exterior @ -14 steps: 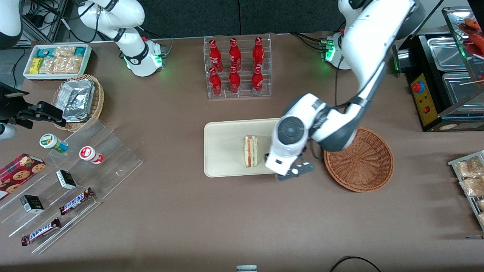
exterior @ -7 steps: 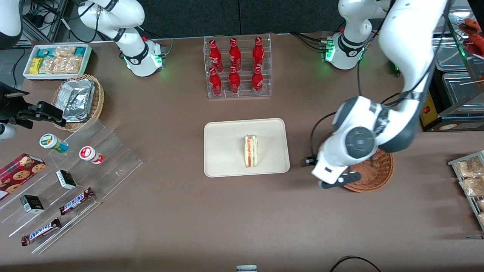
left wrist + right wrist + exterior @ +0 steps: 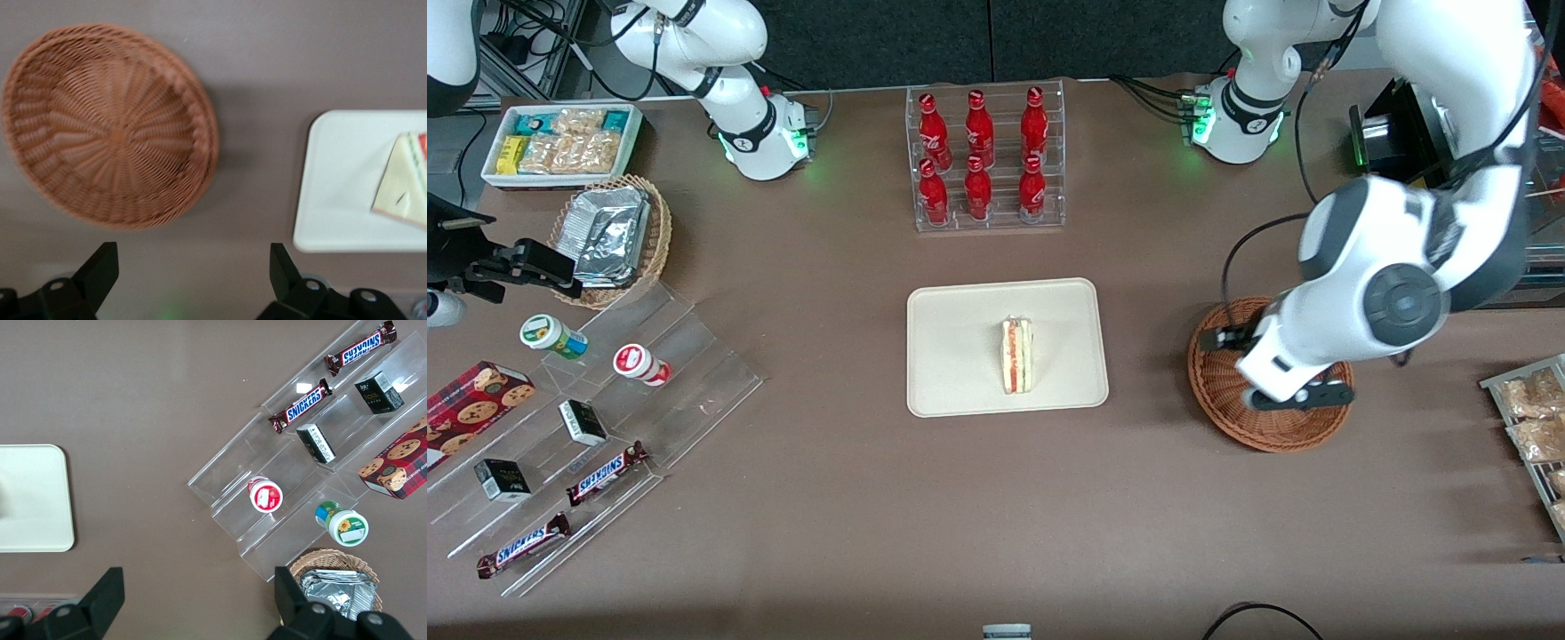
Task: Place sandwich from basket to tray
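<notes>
In the front view the sandwich (image 3: 1017, 356) lies on the cream tray (image 3: 960, 373) at the centre of the frame, on its side with the red and yellow cut edge showing; it has not shifted over the last second. What has changed is the left arm: a second ago its wrist hung over the tray's edge just beside the sandwich, half a second ago it was over the basket's rim, and now the gripper (image 3: 1303, 397) sits above the reddish-brown basket (image 3: 1227, 409) at right of centre, higher than before. The fingers are visible below the wrist here. In the left wrist view the gripper (image 3: 193, 283) shows two dark fingertips (image 3: 100, 267) spread wide with nothing between them; the basket (image 3: 110, 137) holds nothing, and the tray (image 3: 333, 200) with a corner of the sandwich (image 3: 400, 187) lies beside it, apart from it. In the right wrist view, part of the tray (image 3: 33, 500) appears at the left edge of the frame, on the brown table (image 3: 167, 400).
</notes>
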You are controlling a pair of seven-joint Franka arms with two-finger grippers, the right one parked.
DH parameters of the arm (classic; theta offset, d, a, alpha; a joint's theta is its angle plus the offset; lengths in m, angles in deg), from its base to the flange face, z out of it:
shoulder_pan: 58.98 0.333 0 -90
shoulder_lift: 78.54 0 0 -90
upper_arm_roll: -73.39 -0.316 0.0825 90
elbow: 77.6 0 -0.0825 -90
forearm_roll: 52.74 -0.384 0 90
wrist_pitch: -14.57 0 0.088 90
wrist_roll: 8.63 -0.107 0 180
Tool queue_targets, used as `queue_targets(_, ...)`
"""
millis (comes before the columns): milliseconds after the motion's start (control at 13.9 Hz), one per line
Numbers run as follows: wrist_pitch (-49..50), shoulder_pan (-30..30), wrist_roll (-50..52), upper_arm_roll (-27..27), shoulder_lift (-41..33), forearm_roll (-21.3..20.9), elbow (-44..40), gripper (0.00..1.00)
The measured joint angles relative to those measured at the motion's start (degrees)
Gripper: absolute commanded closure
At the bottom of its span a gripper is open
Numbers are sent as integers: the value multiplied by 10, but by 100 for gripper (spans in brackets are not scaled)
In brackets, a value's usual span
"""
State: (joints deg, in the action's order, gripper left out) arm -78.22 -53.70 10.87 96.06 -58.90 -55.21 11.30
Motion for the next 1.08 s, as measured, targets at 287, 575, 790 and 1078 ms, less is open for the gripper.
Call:
queue_targets(287, 40, 0, -63, -37, -76, 4, 31, 0)
queue_targets(575, 104, 0, -158, -79, -159, 6, 50, 0)
queue_targets(790, 119, 0, -180, -97, -197, 9, 52, 0)
queue_targets(1078, 136, 0, -180, -106, -212, 18, 52, 0)
